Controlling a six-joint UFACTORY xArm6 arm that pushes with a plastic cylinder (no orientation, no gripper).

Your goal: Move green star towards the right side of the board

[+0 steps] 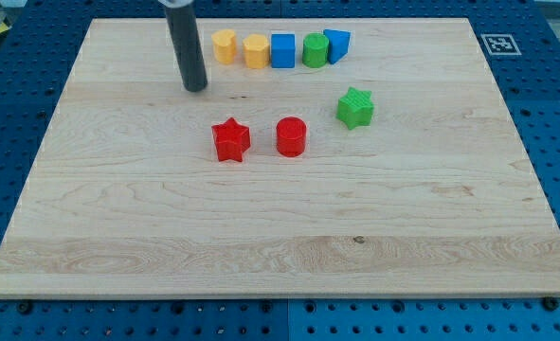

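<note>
One camera looks steeply down at the whole wooden board [280,237] from its near edge.

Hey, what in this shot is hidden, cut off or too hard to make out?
- Camera view: my tip shows, but the rod's upper part and the arm are cut off by the view's top.
- The blue block is partly hidden behind the green cylinder; its shape is unclear.
- The marker just right of the board's top right corner is too small to read.

My rod comes down from the view's top edge, left of centre, leaning slightly (its upper part is cut off by the frame). My tip [196,87] rests on the board, touching no block.
</note>
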